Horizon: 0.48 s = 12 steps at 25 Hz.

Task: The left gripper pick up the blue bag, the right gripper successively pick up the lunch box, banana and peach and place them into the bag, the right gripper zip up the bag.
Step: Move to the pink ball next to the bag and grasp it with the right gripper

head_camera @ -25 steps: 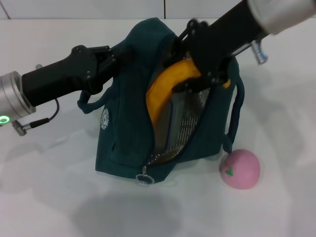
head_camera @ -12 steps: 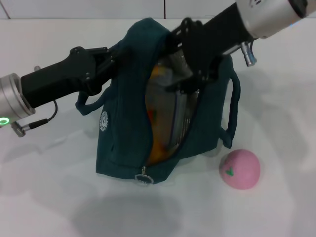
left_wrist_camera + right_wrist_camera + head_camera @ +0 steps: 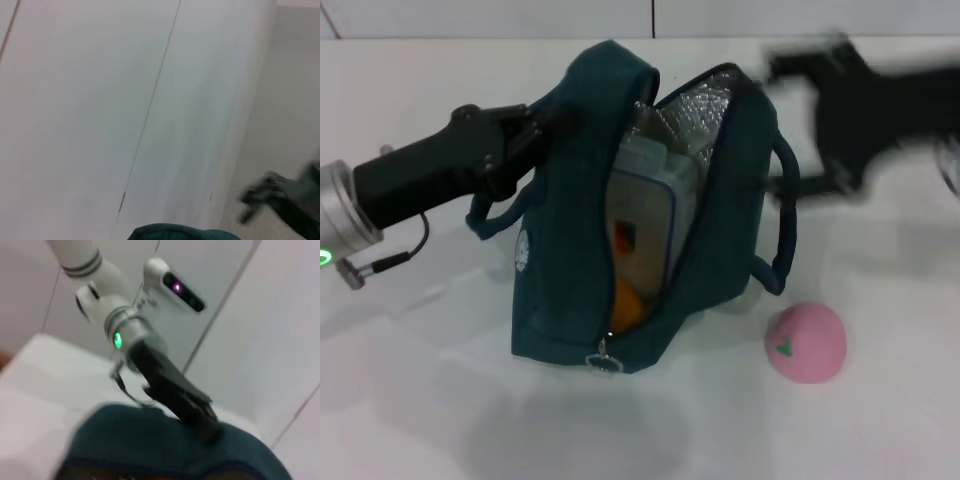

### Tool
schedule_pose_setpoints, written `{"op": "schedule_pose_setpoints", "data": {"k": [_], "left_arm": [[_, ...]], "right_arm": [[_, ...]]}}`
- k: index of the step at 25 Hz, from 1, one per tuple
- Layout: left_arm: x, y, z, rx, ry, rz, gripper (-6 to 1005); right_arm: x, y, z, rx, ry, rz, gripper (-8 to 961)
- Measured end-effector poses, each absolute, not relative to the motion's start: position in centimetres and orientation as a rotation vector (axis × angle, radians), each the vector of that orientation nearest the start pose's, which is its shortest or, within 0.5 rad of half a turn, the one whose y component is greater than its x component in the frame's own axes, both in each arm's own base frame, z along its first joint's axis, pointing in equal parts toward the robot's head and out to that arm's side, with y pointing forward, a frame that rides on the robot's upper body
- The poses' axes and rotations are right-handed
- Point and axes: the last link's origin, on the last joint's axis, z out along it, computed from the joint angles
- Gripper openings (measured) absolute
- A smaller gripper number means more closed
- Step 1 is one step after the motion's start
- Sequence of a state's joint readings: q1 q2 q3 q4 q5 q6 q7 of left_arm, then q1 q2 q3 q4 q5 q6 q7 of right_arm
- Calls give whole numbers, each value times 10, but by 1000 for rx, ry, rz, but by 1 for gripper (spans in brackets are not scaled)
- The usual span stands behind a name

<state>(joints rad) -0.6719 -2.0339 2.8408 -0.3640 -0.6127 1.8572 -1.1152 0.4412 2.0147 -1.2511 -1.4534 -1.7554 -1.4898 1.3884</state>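
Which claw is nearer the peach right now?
The right claw. It hangs in the air above and behind the peach, while the left claw is across the blue bag, at its top edge.

White table (image 3: 420, 420) bears blue bag (image 3: 560, 290), peach (image 3: 806, 343)

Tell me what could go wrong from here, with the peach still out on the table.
The peach lies right beside the blue bag, so the right gripper reaching for it might nudge the bag or roll the peach away. The lunch box fills much of the opening, so the peach could catch there. The bag stands on the table, held by the left gripper, and may sway.
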Motion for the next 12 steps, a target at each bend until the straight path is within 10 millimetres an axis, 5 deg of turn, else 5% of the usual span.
{"op": "schedule_pose_setpoints", "data": {"k": [5, 12], "left_arm": [[-261, 315, 22, -2454, -593, -1254, 67], [-260, 316, 23, -2441, -566, -1251, 69]], "right_arm": [[190, 285, 45, -2783, -383, 644, 704], [270, 259, 33, -2669, -70, 872, 701]]}}
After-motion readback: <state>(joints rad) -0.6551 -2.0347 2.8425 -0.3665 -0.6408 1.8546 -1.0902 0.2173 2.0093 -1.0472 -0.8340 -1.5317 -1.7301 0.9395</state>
